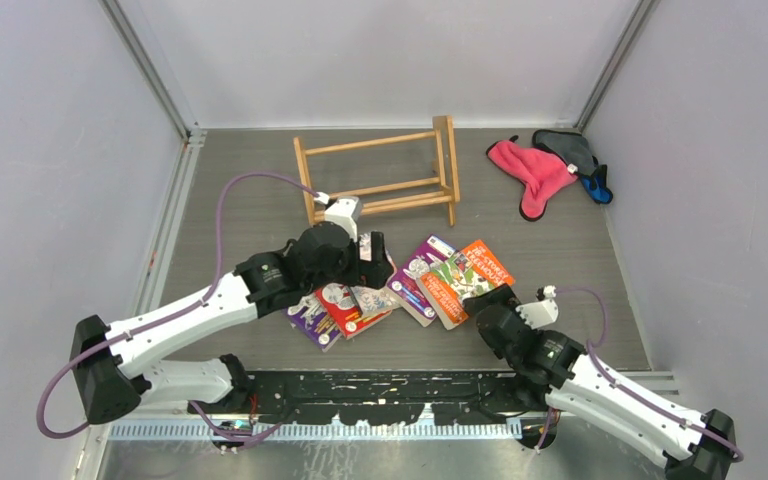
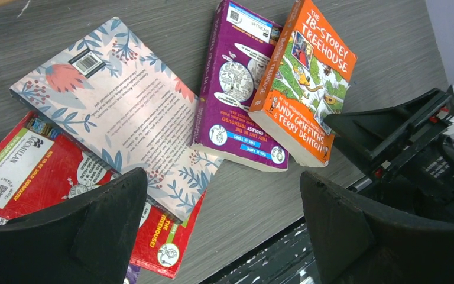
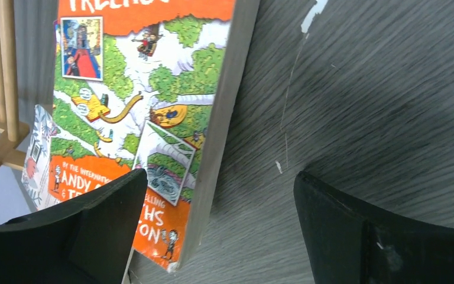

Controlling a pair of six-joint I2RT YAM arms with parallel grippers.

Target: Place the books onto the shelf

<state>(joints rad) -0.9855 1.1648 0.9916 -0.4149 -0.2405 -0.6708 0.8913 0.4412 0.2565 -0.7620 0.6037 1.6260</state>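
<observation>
Now both gape empty: left tool (image 2: 223, 207) above the pale floral paperback (image 2: 118, 112), right tool (image 3: 220, 207) astride the orange paperback (image 3: 148, 118) edge.

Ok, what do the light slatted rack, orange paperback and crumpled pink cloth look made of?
Light slatted rack: pale wood, apparently unpainted, going by its tan colour and round rails.
Orange paperback: printed card cover, seemingly smooth, with paper page edges visible.
Crumpled pink cloth: soft fabric, perhaps fleece or microfibre; it lies limp and folded.
</observation>
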